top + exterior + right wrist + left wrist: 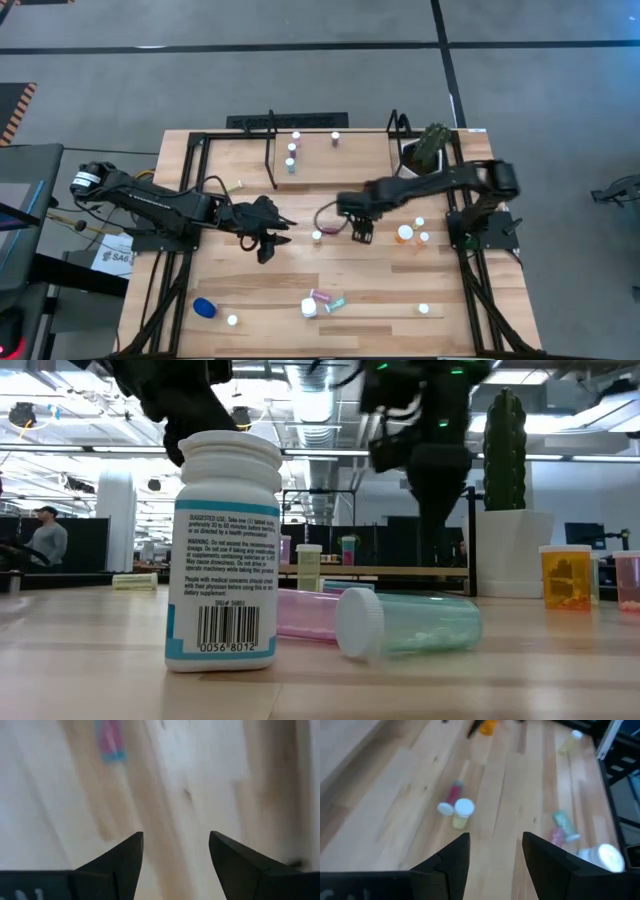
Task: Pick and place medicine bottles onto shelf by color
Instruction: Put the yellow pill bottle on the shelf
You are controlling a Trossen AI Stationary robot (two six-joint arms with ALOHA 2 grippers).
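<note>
My left gripper (278, 240) (495, 855) is open and empty above the table's middle left. Ahead of it, a pink bottle (452, 797) lies and a yellow, white-capped bottle (462, 813) stands on the table; they also show in the high view (320, 233). My right gripper (362, 234) (175, 855) is open and empty over bare wood just right of them, pointing down. Orange and other small bottles (408, 233) stand to its right. The shelf (360, 165) at the far edge holds several small bottles (292, 150).
Near the front edge stand a white bottle (225, 550), a lying pink one (300, 615) and a lying teal one (415, 622). A blue bottle (204, 308) and small white-capped ones (232, 320) (423, 310) are there too. A potted cactus (432, 145) stands at the shelf's right end.
</note>
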